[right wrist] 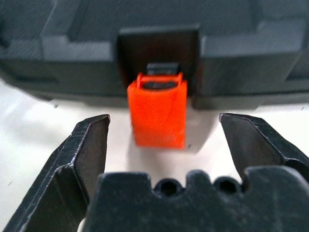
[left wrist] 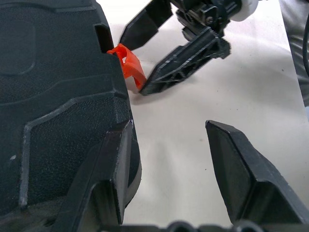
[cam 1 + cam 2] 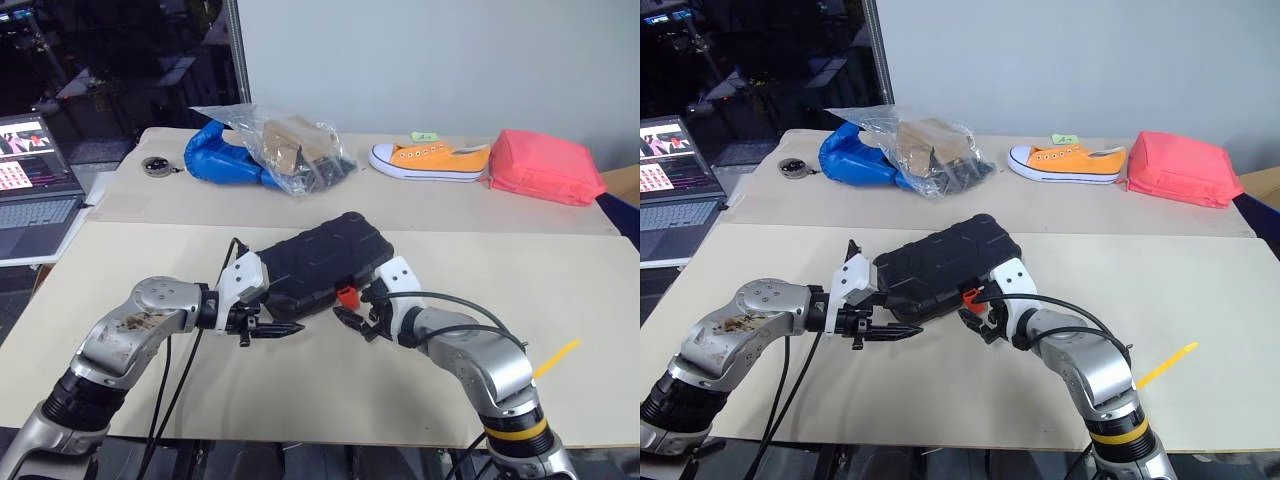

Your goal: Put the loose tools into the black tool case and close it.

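- Black tool case (image 3: 322, 258) lies shut near the middle of the front table (image 3: 560, 300), turned at an angle; its orange latch (image 1: 158, 115) hangs down, seemingly unfastened, toward me.
- My right gripper (image 1: 164, 140) stands spread either side of that latch, touching nothing. Pushing off-centre, I reckon, would slide the case rather than snap it.
- My left gripper (image 2: 178, 169) is parted too, one finger against the case's edge; it may slip off if the case shifts.
- Well clear on the far table: a plastic bag (image 3: 285, 148), an orange shoe (image 3: 432, 160), a pink pouch (image 3: 545, 165). A laptop (image 3: 35, 205) sits off left. Nothing blocks the latch.
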